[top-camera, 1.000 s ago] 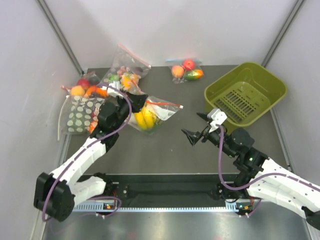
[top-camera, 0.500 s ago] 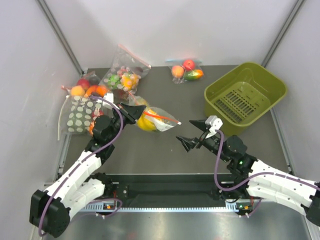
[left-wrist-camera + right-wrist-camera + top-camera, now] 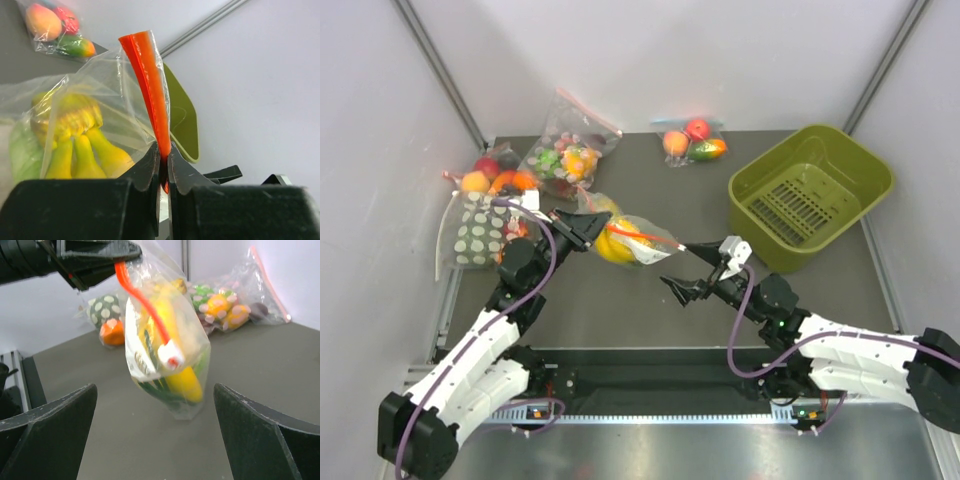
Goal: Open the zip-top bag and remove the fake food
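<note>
The left claw [image 3: 587,228], its arm stretched forward, is clenched on the red zip strip [image 3: 150,90] of the zip-top bag [image 3: 640,246]. The bag hangs over the middle of the table [image 3: 640,310] and holds one bunch of bananas [image 3: 612,243] and one lettuce [image 3: 22,150]. Four other bags [image 3: 565,150] lie behind and to the left. The right claw [image 3: 677,265], spread wide and empty, reaches in low just right of the bag. One green basket [image 3: 865,170] sits far right.

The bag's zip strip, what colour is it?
The zip strip is orange-red, clearest in the left wrist view.
</note>
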`<move>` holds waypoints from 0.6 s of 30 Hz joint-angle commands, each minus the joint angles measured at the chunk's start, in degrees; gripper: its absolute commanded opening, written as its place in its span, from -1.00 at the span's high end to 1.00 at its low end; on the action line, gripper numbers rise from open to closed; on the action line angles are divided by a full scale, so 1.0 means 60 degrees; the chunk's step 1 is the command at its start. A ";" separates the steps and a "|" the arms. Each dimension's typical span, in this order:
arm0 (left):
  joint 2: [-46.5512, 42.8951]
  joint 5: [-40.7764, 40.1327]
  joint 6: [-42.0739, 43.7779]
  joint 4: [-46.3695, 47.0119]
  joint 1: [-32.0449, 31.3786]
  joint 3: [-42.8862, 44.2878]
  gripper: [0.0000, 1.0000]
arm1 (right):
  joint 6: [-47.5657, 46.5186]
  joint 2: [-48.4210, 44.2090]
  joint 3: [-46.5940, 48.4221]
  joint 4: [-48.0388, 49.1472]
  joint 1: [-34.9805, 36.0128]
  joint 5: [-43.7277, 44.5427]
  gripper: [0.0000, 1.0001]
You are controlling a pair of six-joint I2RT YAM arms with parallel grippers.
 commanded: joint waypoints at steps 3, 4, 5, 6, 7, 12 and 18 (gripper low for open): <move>-0.0427 0.0435 -0.1109 0.1823 0.0028 -0.0345 1.00 | 0.0244 0.0933 -0.0069 0.2707 0.0149 -0.0060 -0.99; -0.0441 0.0478 -0.1211 0.1927 0.0028 -0.0476 1.00 | 0.0273 0.1123 -0.0083 0.2957 0.0149 -0.0075 -0.99; -0.0485 0.0479 -0.1329 0.1971 0.0013 -0.0507 1.00 | 0.0288 0.1502 -0.0098 0.3510 0.0163 -0.0075 -1.00; -0.0500 0.0493 -0.1373 0.2001 0.0013 -0.0521 1.00 | 0.0332 0.1709 -0.0112 0.3733 0.0149 -0.0075 -0.99; -0.0515 0.0508 -0.1403 0.2015 0.0013 -0.0550 1.00 | 0.0347 0.1914 -0.0113 0.3968 0.0163 0.0157 -0.99; -0.0646 0.0625 -0.1666 0.2162 -0.0001 -0.0580 1.00 | 0.0522 0.3203 -0.0244 0.5839 0.0149 0.0379 -0.99; -0.0807 0.0874 -0.1988 0.2118 -0.0001 -0.0755 1.00 | 0.0552 0.3952 -0.0201 0.7060 0.0163 0.0482 -0.89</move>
